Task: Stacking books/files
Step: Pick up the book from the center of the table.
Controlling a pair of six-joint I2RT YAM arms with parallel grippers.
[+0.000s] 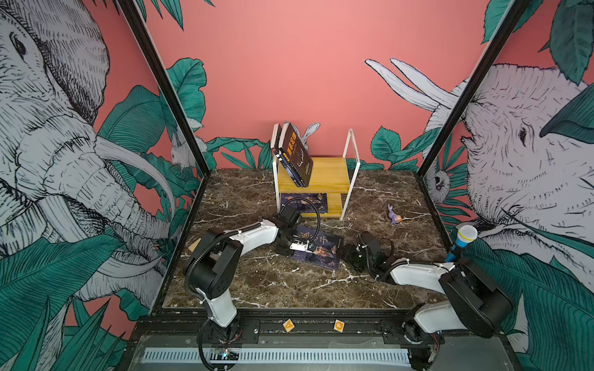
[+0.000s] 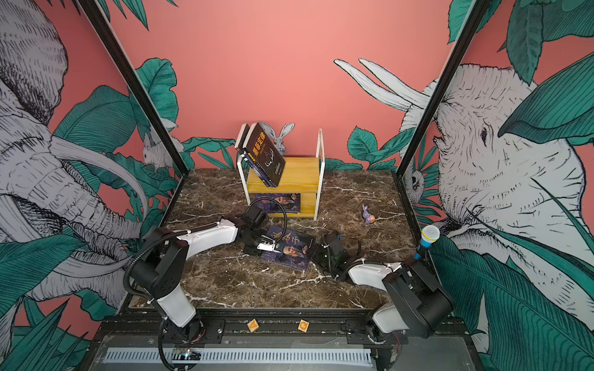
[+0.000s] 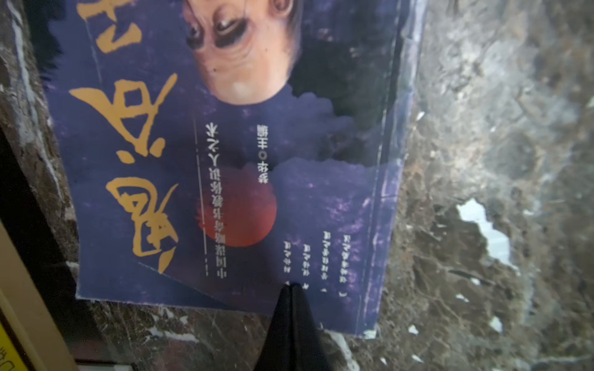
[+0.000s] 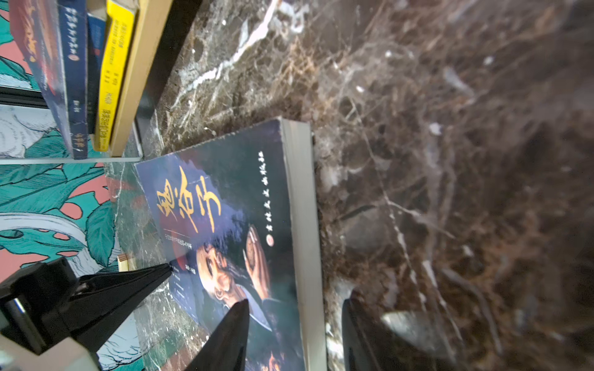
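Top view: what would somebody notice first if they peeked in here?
Probably the purple-blue book with the bearded man's face, lying flat in the middle of the marble table. The left claw is shut at one edge of it and the right claw is open at the opposite edge. Behind it, dark books lean sideways on the yellow shelf at the back of the table.
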